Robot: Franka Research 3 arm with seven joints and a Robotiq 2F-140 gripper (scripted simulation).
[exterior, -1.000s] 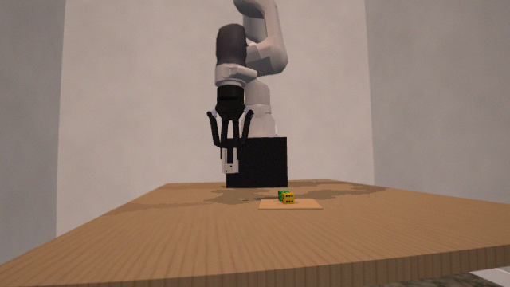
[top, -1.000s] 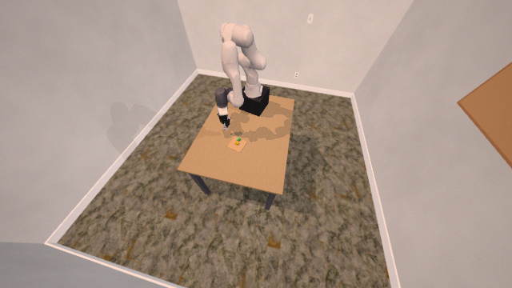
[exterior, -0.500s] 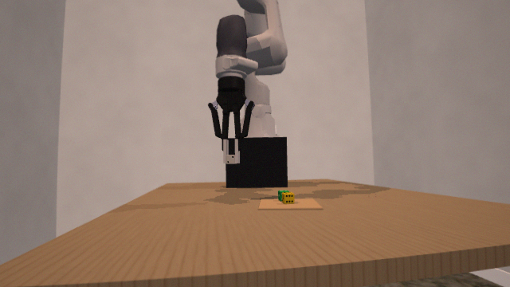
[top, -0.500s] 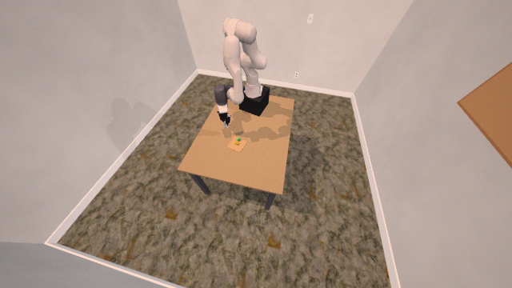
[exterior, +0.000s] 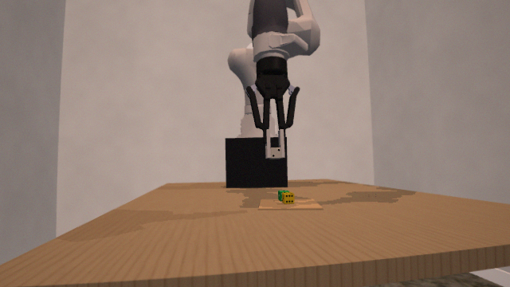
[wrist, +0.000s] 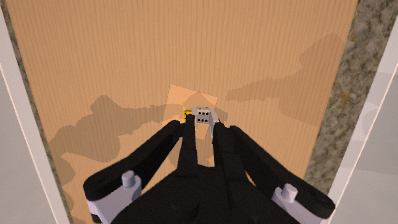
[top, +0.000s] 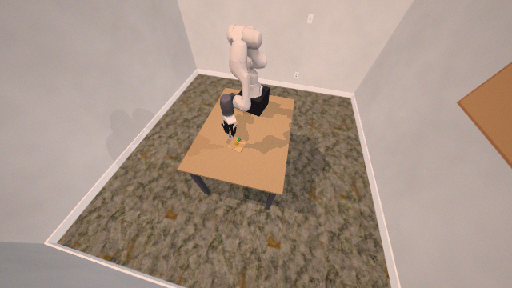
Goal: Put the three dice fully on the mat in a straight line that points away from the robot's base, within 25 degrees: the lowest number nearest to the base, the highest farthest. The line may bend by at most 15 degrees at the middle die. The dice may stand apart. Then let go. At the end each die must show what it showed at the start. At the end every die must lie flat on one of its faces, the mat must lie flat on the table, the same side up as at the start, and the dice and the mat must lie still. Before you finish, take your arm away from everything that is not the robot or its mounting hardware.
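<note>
1. Gripper (top: 230, 138) (exterior: 275, 151) (wrist: 202, 114) is narrowed onto the white die (exterior: 276, 152) (wrist: 202, 115), which I have pinched between the fingertips, raised above the tabletop (top: 260, 168) (exterior: 239, 247) (wrist: 125, 60).
2. From the wrist, I see two rows of three dark pips on it; its side towards the exterior camera shows two.
3. My yellow die (top: 237, 142) (exterior: 288, 198) (wrist: 187, 112) sits on the mat (top: 240, 149) (exterior: 267, 206) (wrist: 180, 95), six pips on its side facing the exterior camera. I can't read its top.
4. On the base side of it is the green die (top: 239, 139) (exterior: 280, 195), also on the mat. I can't tell whether the two touch, and the wrist view hides the green one from me.
5. I have the mat lying flat on the tabletop.
</note>
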